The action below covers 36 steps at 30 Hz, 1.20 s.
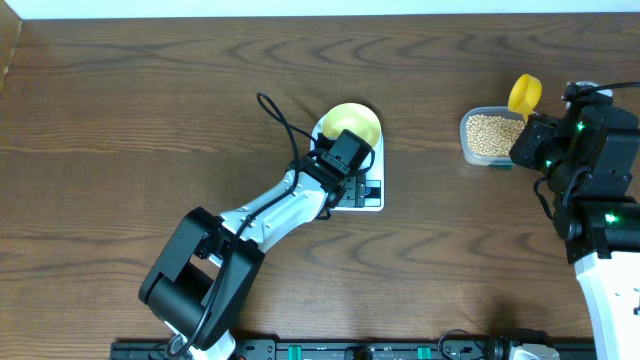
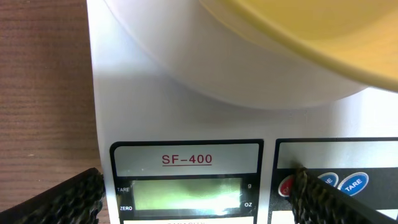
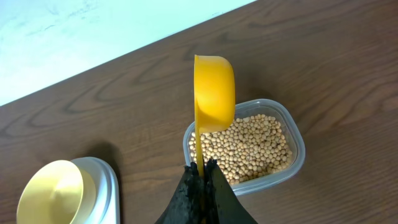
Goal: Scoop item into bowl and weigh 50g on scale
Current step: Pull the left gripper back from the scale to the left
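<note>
Scoop (image 3: 214, 93), handle clamped in right gripper (image 3: 202, 171), points straight ahead, cup above beans (image 3: 249, 146) in clear tub (image 3: 298, 147); bowl (image 3: 53, 193) sits on scale (image 3: 111, 186) leftward, where empty left gripper (image 2: 196, 196) hovers wide open.

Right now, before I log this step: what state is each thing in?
bowl: empty, on the scale.
scale: bowl on platform, no reading legible.
tub: uncovered, holding beans.
scoop: held on edge above the tub.
left gripper: open, over the scale's display.
right gripper: shut on the scoop's handle.
</note>
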### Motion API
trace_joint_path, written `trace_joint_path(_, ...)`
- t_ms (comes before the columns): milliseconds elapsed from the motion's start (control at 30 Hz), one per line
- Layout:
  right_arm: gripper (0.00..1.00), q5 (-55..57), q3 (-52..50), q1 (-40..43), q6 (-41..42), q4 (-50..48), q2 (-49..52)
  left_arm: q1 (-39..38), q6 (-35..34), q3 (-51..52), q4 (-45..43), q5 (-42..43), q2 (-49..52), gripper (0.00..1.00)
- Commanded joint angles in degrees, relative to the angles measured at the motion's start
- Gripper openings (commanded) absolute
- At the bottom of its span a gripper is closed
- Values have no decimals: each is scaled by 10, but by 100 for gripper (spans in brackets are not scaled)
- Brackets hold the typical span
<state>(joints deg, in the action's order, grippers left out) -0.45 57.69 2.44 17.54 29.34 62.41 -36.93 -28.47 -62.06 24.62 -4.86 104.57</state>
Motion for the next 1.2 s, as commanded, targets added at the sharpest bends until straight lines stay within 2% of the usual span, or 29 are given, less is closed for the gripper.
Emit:
trace_joint_path(0,1,-1,7,3,4,0,-3,0,10,0,1,-7,14,96)
trace_joint_path(133,1,-1,7,3,4,0,-3,0,19,-7,10,30,-17,96)
trace_joint_path(433,1,-2,7,3,4,1,-3,10,44,-16,96,42,-249,96)
trace_joint_path(567,1,-15,7,3,4,1,-3,49,57,-16,159,7,-322,96)
trace_joint_path(700,1,-28,7,3,5,0,-3,134,55,-16,218,-22,-372,96)
trace_joint_path(900,1,-27,7,3,4,-2,-2,285,56,-16,243,-23,-383,96)
trace_joint_path(1167,1,5,6,3,-2,-2,14,367,87,-16,249,-23,-331,96)
